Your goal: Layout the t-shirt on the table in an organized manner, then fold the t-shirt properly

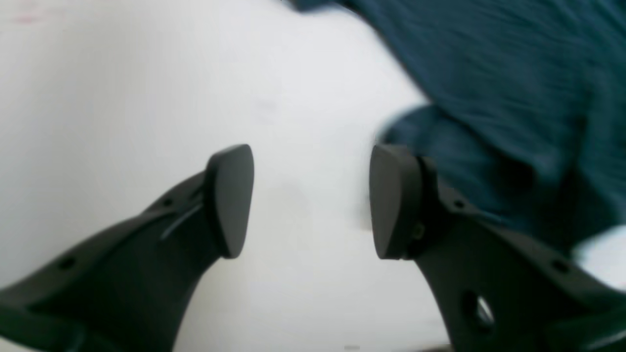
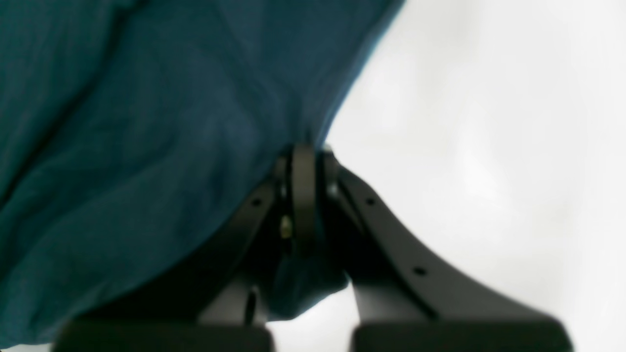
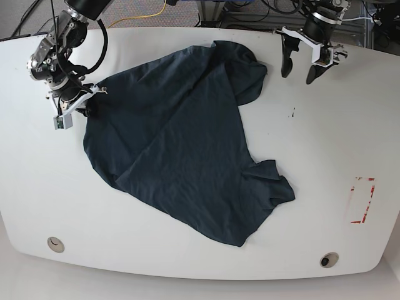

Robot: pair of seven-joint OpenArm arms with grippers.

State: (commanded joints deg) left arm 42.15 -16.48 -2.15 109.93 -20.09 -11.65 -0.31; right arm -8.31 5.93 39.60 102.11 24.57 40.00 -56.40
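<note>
The dark navy t-shirt (image 3: 187,144) lies spread and wrinkled across the middle of the white table (image 3: 312,206), one sleeve pointing to the lower right. At the left of the base view my right gripper (image 3: 87,103) is shut on the shirt's left corner. The right wrist view shows its fingers (image 2: 304,166) pinching the cloth's edge (image 2: 146,122). My left gripper (image 3: 299,74) hangs open at the back right, just right of the shirt's far corner and apart from it. The left wrist view shows its pads (image 1: 311,200) wide apart over bare table (image 1: 122,98), with fabric (image 1: 513,73) to the right.
A red tape rectangle (image 3: 362,200) marks the table's right side. Two round grommet holes sit near the front edge, one left (image 3: 55,244) and one right (image 3: 329,259). A small dark speck (image 3: 292,113) lies below the left gripper. Cables run behind the table's far edge.
</note>
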